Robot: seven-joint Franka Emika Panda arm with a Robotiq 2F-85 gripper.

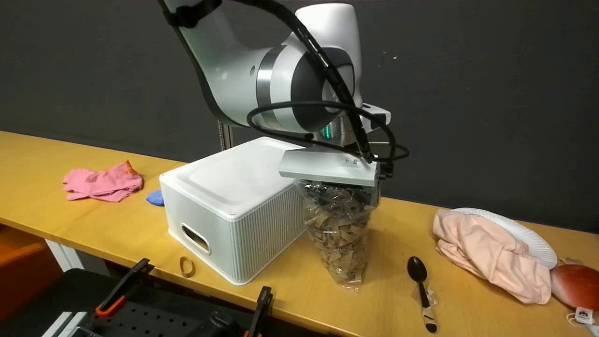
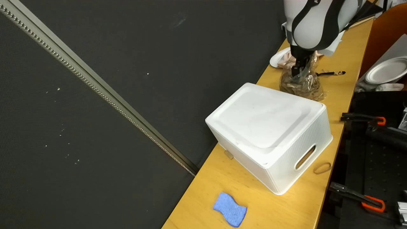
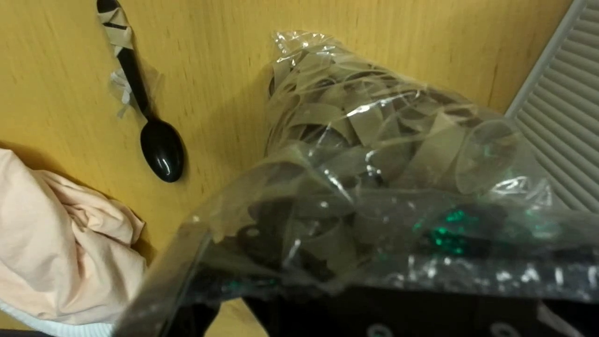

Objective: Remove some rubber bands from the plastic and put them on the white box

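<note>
The clear plastic bag [image 1: 354, 281] stands on the table beside the white box and is full of tan rubber bands [image 1: 341, 236]. The bag [image 2: 310, 74] and rubber bands [image 3: 369, 124] also show in the other views. The white box [image 1: 238, 171] has a bare flat top; it also shows in an exterior view [image 2: 264, 117]. My gripper [image 2: 298, 68] points down inside the bag's mouth. In the wrist view the fingers [image 3: 346, 243] are dark and blurred behind plastic, with rubber bands around them. Whether they grip any is hidden.
Loose rubber bands lie on the table, near the front edge [image 1: 182, 268] and behind the box [image 2: 228, 155]. A black spoon [image 1: 417, 270], peach cloth [image 1: 491, 252], white plate [image 1: 533, 241], pink cloth [image 1: 103, 182] and blue sponge [image 2: 230, 208] are around. Black clamps [image 1: 262, 304] grip the edge.
</note>
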